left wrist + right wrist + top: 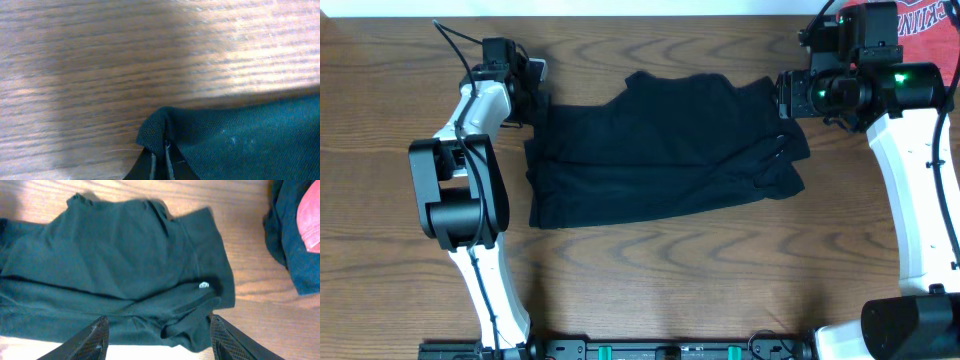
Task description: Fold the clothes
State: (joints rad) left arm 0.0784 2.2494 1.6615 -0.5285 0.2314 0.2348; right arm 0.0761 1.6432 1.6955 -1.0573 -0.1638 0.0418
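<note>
The black garment (660, 150) lies partly folded across the middle of the table, its top left corner pinched up. My left gripper (532, 98) is at that corner; in the left wrist view its fingers (160, 162) are shut on a bunched tip of the black fabric (240, 140). My right gripper (788, 95) hovers at the garment's right end. In the right wrist view its fingers (159, 335) are partly open above the fabric (115, 260), and a small white logo (203, 285) shows near a rumpled fold.
A red shirt with white lettering (920, 30) lies at the back right corner, partly under the right arm. In the right wrist view it (310, 220) sits on a navy blue garment (292, 245). Bare wooden table (670, 270) lies in front of the black garment.
</note>
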